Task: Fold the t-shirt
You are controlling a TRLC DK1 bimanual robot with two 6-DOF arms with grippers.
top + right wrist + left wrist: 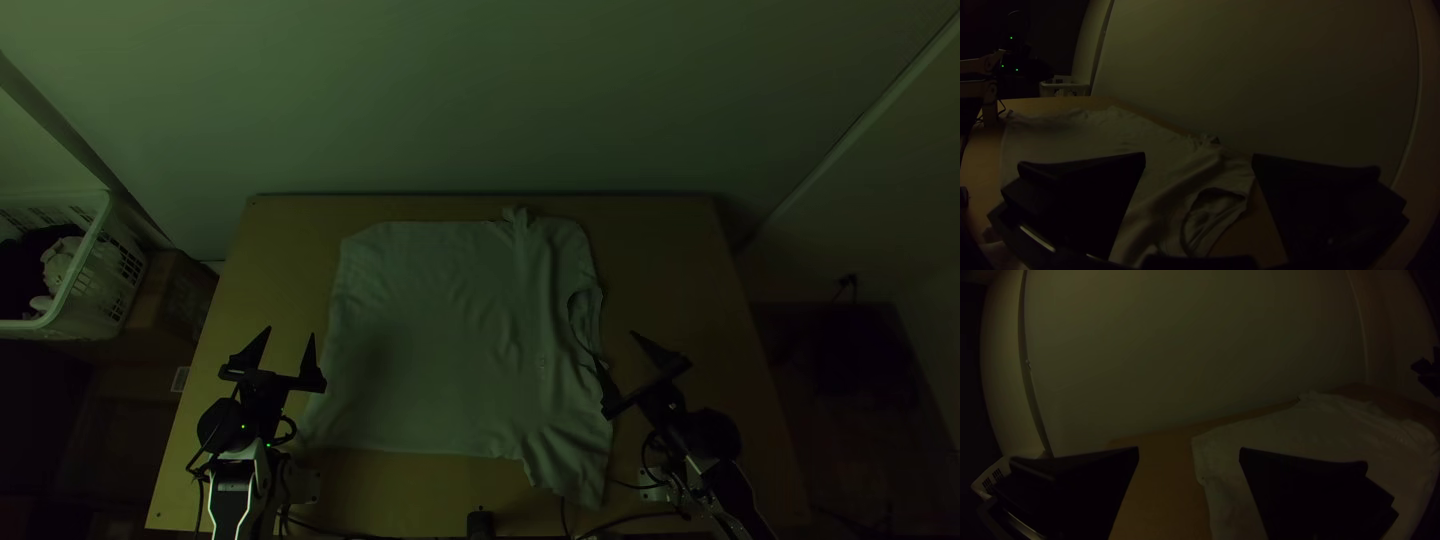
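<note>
The left arm (232, 500), lower left, and right arm (732, 490), lower right, have pale links, black joints, dark cables (199, 495).

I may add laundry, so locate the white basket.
The white slotted basket is at the top view's left edge, by a brown box, left of the wooden table.

Bare desk (670, 260) is stretching left and right of the t-shirt (430, 310), and more narrowly beyond its far edge. The left gripper (289, 335) is obstructing its left edge, the right gripper (614, 345) its right; cables (640, 517) are trailing near its near right corner.
</note>
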